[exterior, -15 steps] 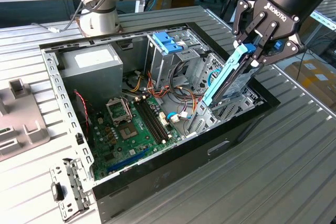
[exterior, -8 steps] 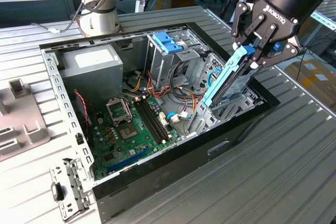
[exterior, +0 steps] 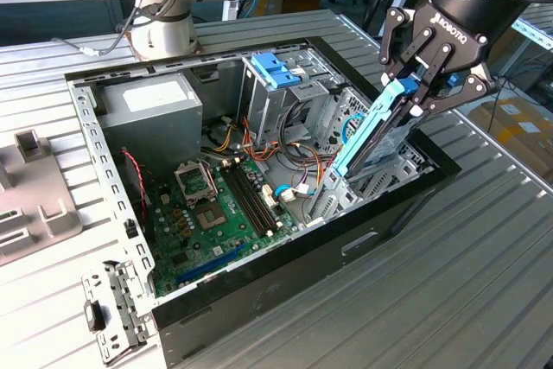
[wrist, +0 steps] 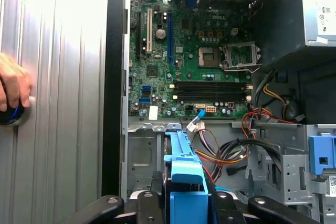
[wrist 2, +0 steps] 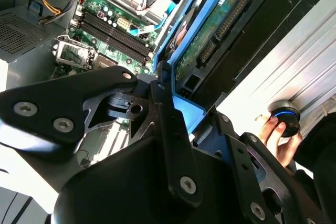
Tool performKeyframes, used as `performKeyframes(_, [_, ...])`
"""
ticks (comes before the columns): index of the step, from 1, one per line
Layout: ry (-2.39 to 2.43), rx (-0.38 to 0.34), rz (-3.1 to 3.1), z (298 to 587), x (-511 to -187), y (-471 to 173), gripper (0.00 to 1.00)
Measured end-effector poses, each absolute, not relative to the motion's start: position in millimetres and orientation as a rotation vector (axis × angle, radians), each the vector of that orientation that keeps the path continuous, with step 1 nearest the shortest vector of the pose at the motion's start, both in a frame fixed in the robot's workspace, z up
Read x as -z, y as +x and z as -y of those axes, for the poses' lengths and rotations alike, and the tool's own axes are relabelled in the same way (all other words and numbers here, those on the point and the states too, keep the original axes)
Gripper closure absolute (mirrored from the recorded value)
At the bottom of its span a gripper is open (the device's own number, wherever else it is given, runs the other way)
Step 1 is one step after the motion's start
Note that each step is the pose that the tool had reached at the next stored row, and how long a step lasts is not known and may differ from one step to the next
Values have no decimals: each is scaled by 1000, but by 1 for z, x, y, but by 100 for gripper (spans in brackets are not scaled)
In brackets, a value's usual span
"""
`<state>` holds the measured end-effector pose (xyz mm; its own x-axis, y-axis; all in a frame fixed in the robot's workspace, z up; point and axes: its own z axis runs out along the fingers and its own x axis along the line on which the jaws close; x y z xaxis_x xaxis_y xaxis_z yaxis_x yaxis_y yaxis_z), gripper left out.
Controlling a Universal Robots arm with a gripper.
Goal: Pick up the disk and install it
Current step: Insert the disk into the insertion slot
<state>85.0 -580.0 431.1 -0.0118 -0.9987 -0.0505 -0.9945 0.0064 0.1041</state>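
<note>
The disk [exterior: 378,134] is a dark slab in light-blue trim, held steeply tilted over the drive bay at the front end of the open computer case [exterior: 259,291]. Its lower end dips into the case among the cables. My gripper [exterior: 415,91] is shut on the disk's upper end, fingers clamped on both sides. In the second wrist view the disk [wrist 2: 218,32] shows its green circuit board and connector, framed in blue. In the first wrist view the disk [wrist: 184,174] appears edge-on as a blue strip between my black fingers [wrist: 152,203].
Inside the case lie the green motherboard [exterior: 207,213], a grey power-supply box [exterior: 155,105], a light-blue latch piece [exterior: 276,71] and loose cables [exterior: 298,157]. A person's hand [wrist 2: 278,137] rests on a round knob [wrist 2: 284,116] on the table beside the case. A grey panel [exterior: 30,196] lies at the exterior view's left.
</note>
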Motion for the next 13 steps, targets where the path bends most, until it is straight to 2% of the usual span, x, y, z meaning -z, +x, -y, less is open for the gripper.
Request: performKeyframes(13, [2185, 170, 2198, 580, -424, 85, 63])
